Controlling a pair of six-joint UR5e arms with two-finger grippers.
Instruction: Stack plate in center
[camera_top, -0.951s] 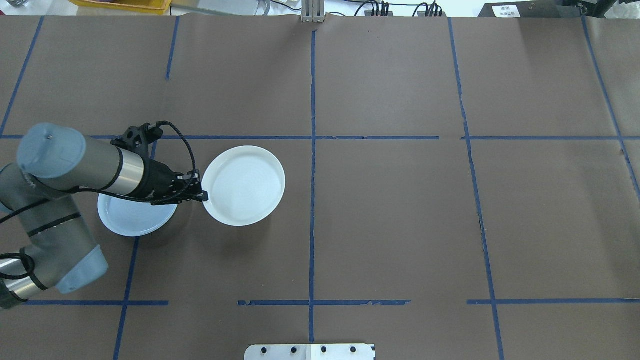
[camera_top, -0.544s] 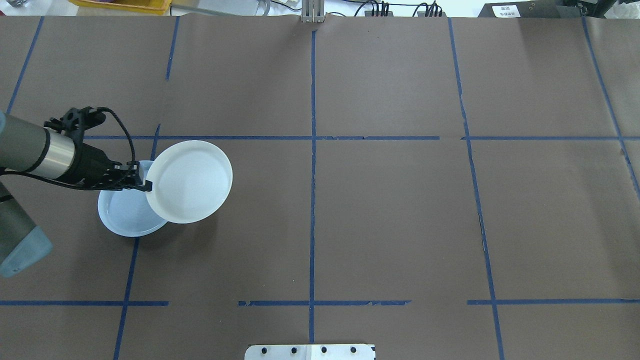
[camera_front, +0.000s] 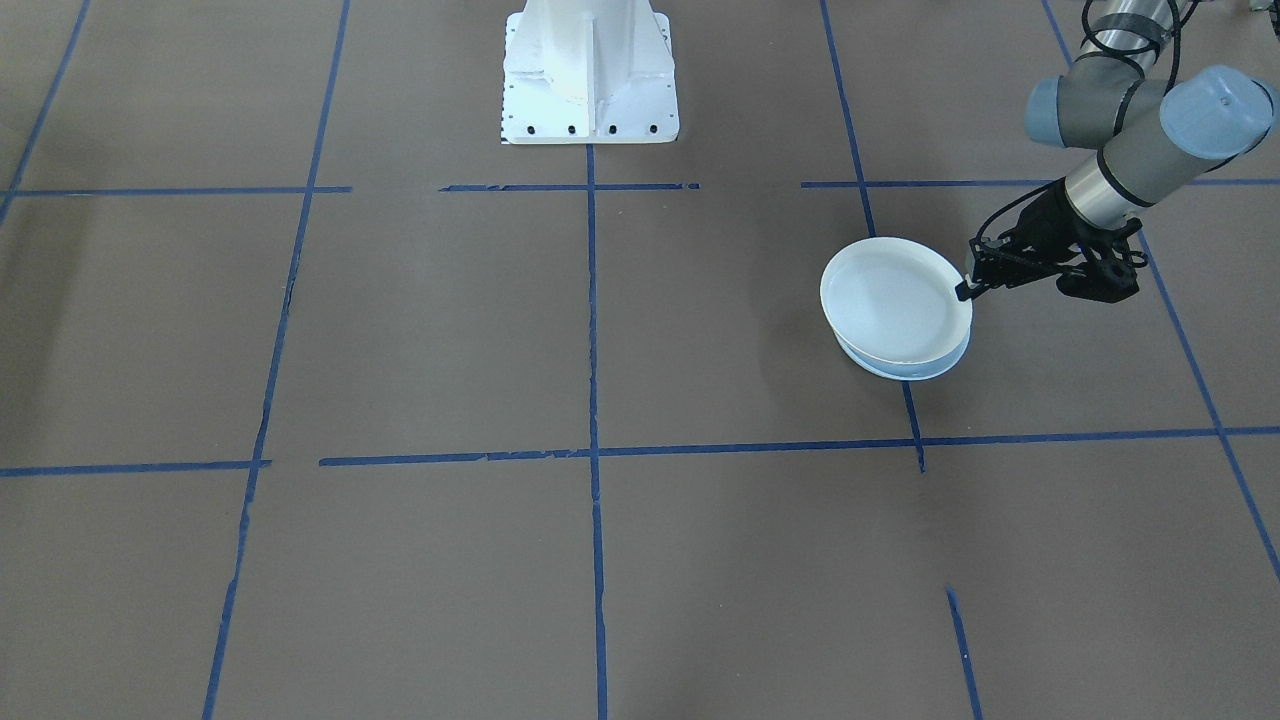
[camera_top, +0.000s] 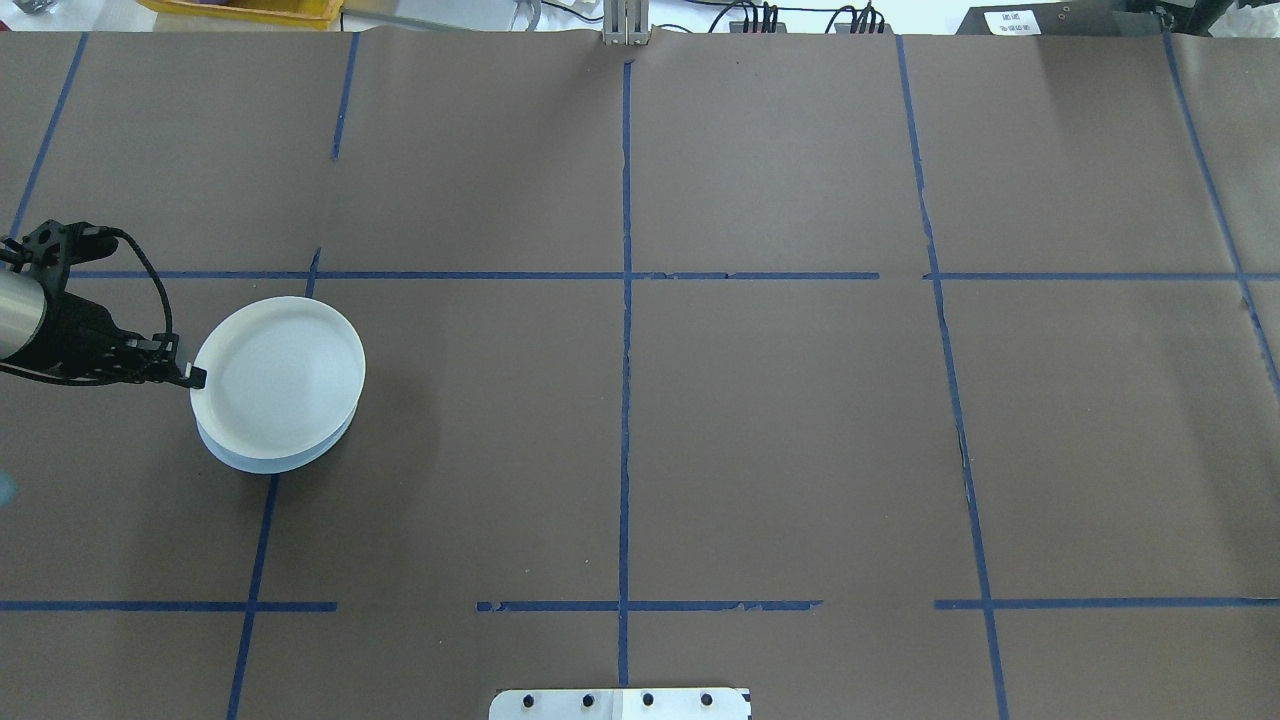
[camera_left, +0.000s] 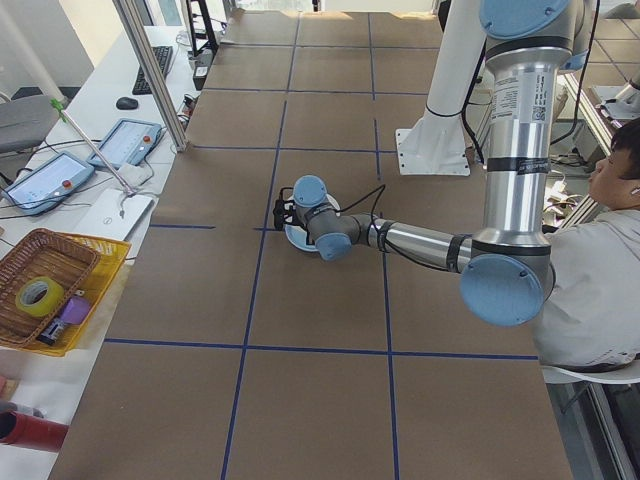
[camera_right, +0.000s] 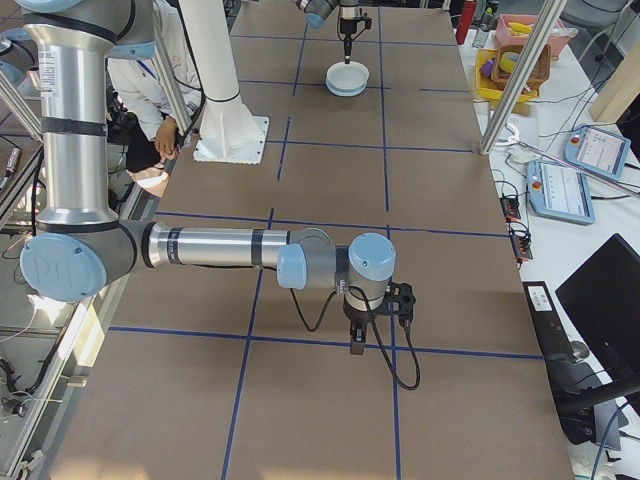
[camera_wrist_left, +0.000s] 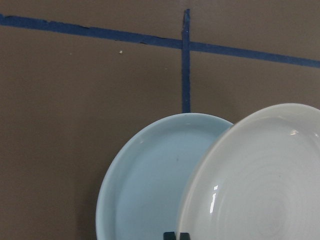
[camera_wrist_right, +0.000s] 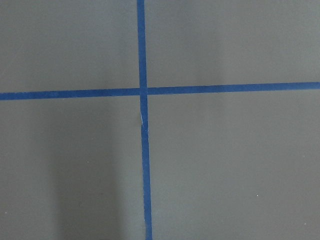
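**Six views on one taped desk**

The overhead camera looks forward and down on the desk (camera_top: 780, 420); the front-facing one looks steeply down from across it. Both share the stacked plates (camera_top: 278, 382). Two end cameras sight along the desk. The left wrist view sits very near those plates; the right wrist view, apparently close, shows only crossed tape (camera_wrist_right: 142, 91).

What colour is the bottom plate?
Pale bluish-grey bottom plate, clearest in the left wrist view.

My left gripper (camera_top: 192, 377) pinches the ridged white plate's (camera_top: 280, 372) rim; my right gripper (camera_right: 356, 346) points straight down.
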